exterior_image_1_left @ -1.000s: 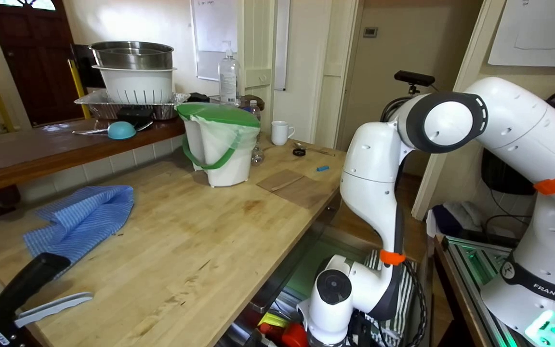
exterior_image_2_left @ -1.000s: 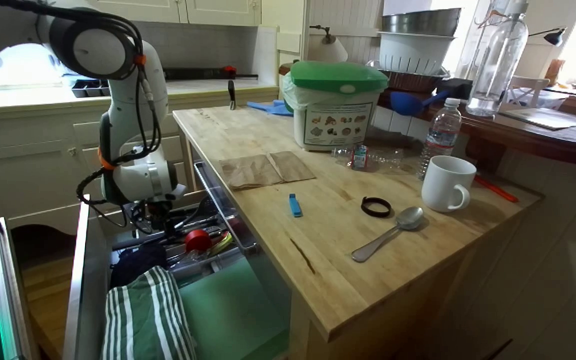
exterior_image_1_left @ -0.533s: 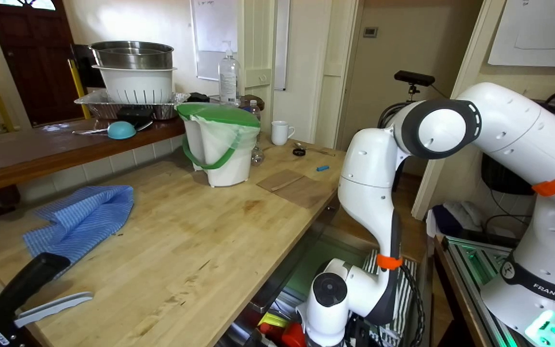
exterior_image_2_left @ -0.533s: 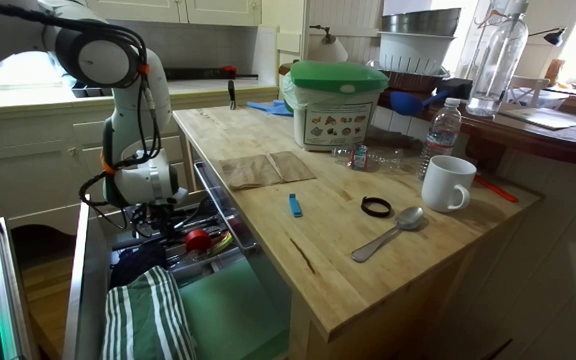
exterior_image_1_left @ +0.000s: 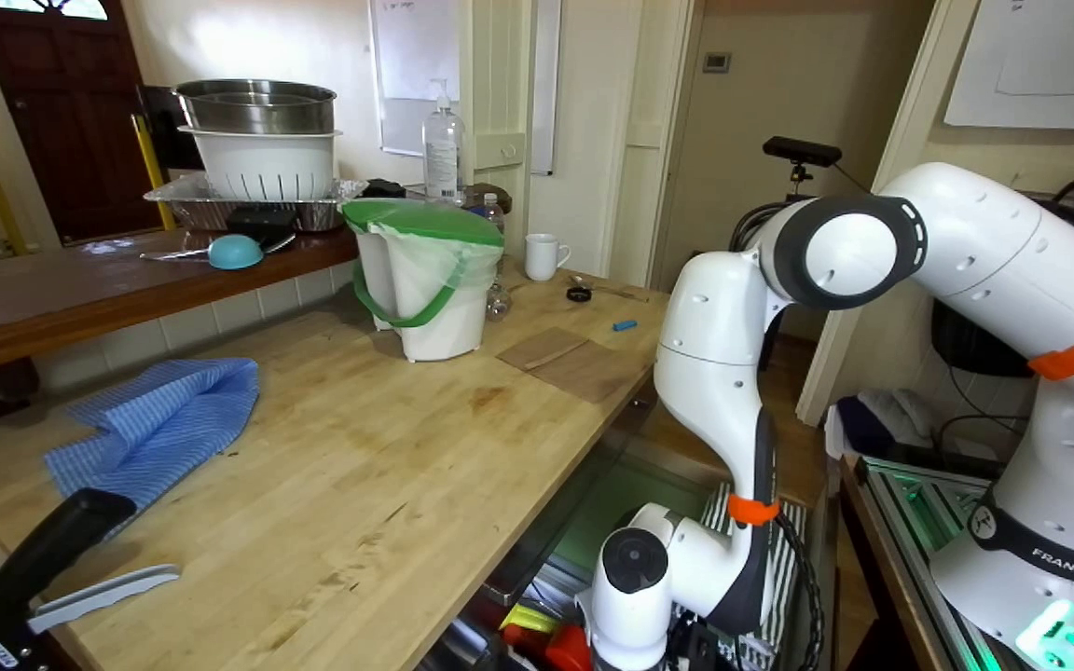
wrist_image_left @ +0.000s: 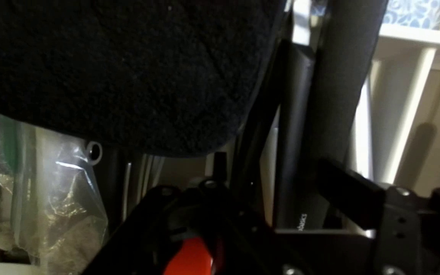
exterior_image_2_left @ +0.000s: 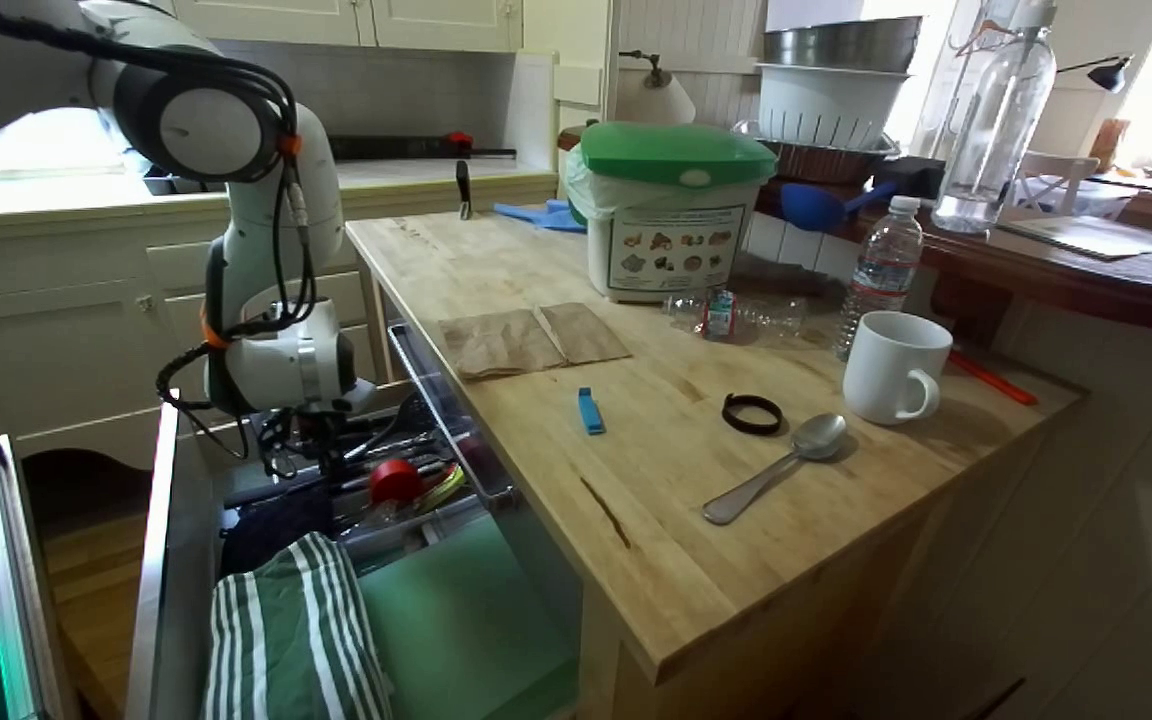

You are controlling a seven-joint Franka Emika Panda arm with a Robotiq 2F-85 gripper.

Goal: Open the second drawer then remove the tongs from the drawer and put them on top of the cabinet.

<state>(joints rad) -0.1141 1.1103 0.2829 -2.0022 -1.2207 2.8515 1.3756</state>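
The second drawer [exterior_image_2_left: 184, 540] juts out from the wood-topped cabinet [exterior_image_2_left: 671, 460].

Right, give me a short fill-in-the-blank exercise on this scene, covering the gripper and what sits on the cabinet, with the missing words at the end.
1. The gripper is down in the pulled-out ____ of the cabinet.
2. The striped cloth is green and ____.
3. The lid of the white bucket is coloured ____.
4. In an exterior view, the silver utensil lying near the white mug is a ____.

Missing words: drawer; white; green; spoon.
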